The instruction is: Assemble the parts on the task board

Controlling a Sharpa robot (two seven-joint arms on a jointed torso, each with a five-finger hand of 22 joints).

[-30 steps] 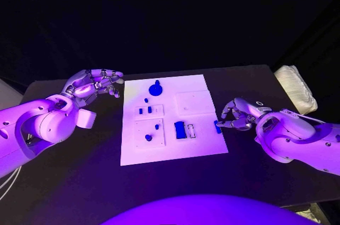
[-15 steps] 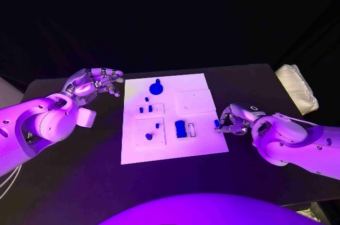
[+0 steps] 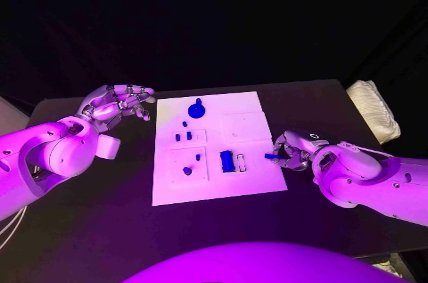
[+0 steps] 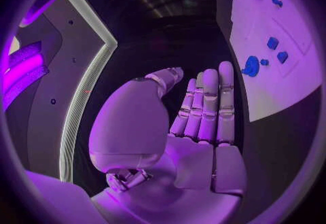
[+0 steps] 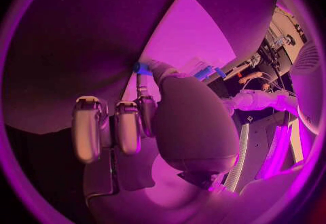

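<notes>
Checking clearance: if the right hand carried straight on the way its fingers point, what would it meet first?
Probably the task board near its right edge; the right hand, pinching a small blue part, points there. Height is unclear.

A pale ribbed bundle (image 3: 375,111) lies at the black table's (image 3: 107,221) far right edge.

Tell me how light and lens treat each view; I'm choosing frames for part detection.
Head view: purple light, black surroundings; the task board is bright and its blue parts read clearly. Left wrist view: fisheye bends the board's edges behind the left robot hand. Right wrist view: the right robot hand blocks the middle; a small blue part shows at its fingertips.
</notes>
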